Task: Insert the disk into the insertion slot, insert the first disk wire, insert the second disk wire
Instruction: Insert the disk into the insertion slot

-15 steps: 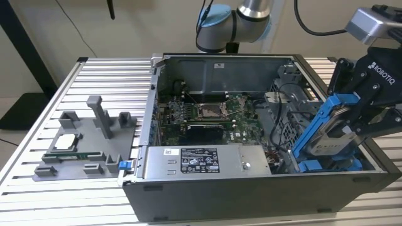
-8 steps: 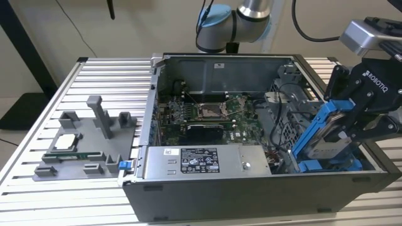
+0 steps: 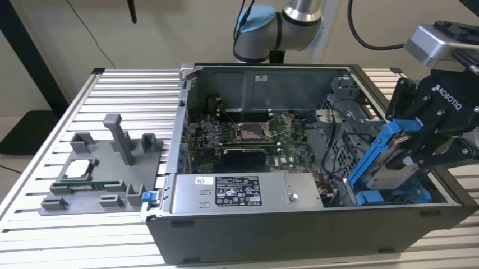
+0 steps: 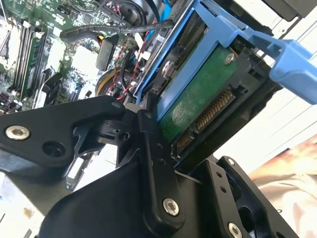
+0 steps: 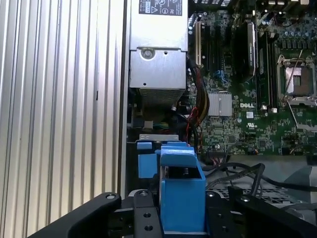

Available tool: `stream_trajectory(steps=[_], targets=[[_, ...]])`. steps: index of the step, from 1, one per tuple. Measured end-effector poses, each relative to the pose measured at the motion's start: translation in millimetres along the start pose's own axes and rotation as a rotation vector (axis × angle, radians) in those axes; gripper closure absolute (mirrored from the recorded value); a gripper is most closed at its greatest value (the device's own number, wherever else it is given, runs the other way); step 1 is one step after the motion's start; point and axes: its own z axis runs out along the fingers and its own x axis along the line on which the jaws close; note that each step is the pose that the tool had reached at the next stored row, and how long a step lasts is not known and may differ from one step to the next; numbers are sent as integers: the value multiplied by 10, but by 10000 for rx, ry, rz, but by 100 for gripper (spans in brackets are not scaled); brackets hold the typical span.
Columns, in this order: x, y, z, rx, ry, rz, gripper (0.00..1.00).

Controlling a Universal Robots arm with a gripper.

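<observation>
My gripper [image 3: 423, 140] is shut on the disk [image 3: 394, 168], a silver-grey drive in a bright blue carrier. I hold it tilted on edge over the open computer case, at the exterior view's right. Its lower end sits just above the blue tabs [image 3: 372, 197] of the insertion slot in the grey drive cage [image 3: 340, 157]. In the second wrist view the disk's green circuit board [image 4: 198, 99] and the carrier [image 4: 233, 34] lie between my black fingers [image 4: 153, 163]. The first wrist view shows the carrier [image 5: 182, 193] above the slot's blue tabs [image 5: 144, 163]. Loose black cables [image 5: 237, 171] lie beside the cage.
A silver power supply [image 3: 239, 193] fills the case's near side, with the motherboard and its processor socket [image 3: 250, 131] behind it. A grey fixture tray [image 3: 105, 193] with a chip and a memory stick stands on the slatted table [image 3: 45, 235] at the exterior view's left.
</observation>
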Motion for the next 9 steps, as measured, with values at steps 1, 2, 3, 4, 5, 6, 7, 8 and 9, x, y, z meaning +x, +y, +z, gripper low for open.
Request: stream_trajectory(steps=[1, 2, 3, 4, 5, 6, 7, 8, 9], targets=[[0, 0, 0, 0, 1, 0, 100], [0, 0, 0, 0, 0, 0, 100], [0, 0, 0, 0, 1, 0, 100], [0, 0, 0, 0, 0, 0, 100], [0, 0, 1, 0, 0, 0, 100], [0, 0, 1, 0, 0, 0, 100], [0, 0, 1, 0, 0, 0, 100], [0, 0, 1, 0, 0, 0, 100], [0, 0, 1, 0, 0, 0, 100]])
